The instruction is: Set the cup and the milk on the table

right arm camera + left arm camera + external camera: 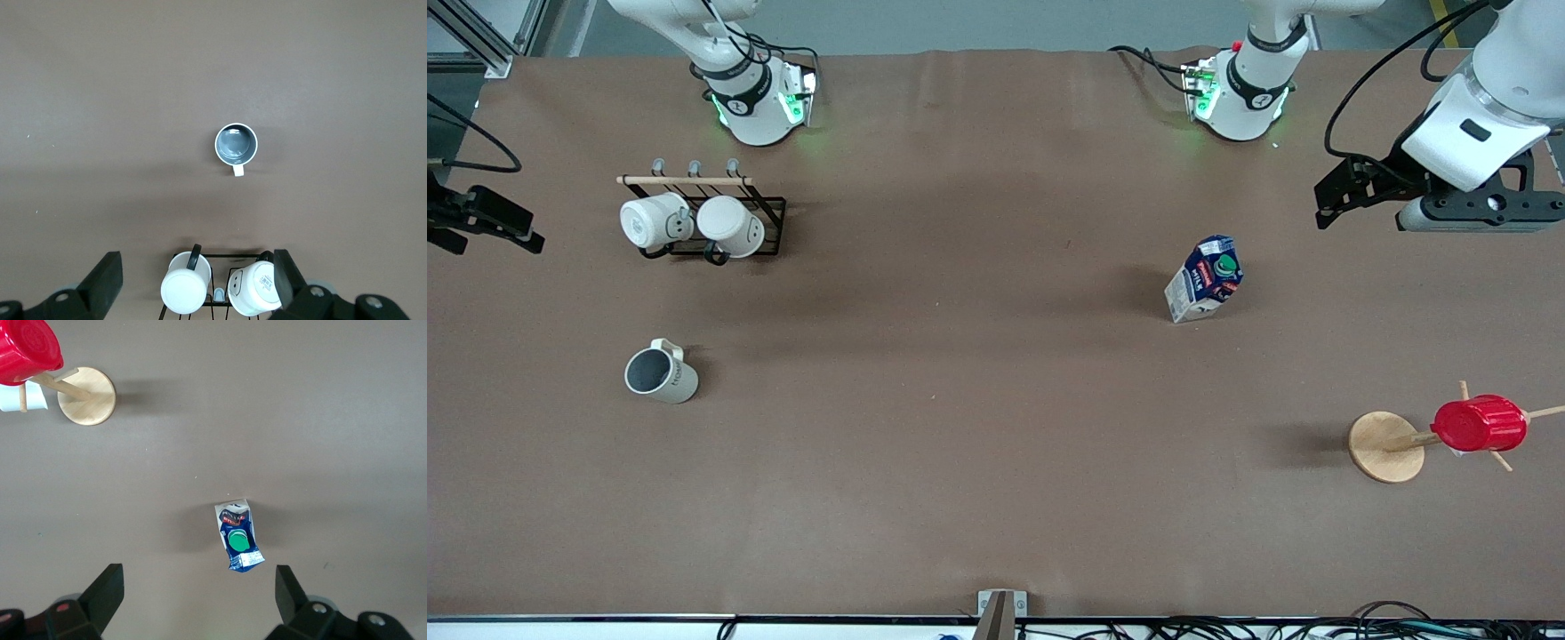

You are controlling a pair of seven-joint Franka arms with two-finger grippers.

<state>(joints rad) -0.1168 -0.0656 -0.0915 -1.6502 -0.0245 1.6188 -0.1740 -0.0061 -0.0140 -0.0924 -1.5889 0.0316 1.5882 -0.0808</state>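
Observation:
The cup, cream-beige with a grey inside, stands upright on the brown table toward the right arm's end. It also shows in the right wrist view. The milk, a blue and white carton with a green cap, stands on the table toward the left arm's end, and shows in the left wrist view. My left gripper hangs open and empty over the table's left-arm end. My right gripper hangs open and empty over the right-arm end.
A black wire rack with two white mugs stands farther from the front camera than the cup. A wooden mug tree carrying a red ribbed cup stands nearer to the camera than the milk.

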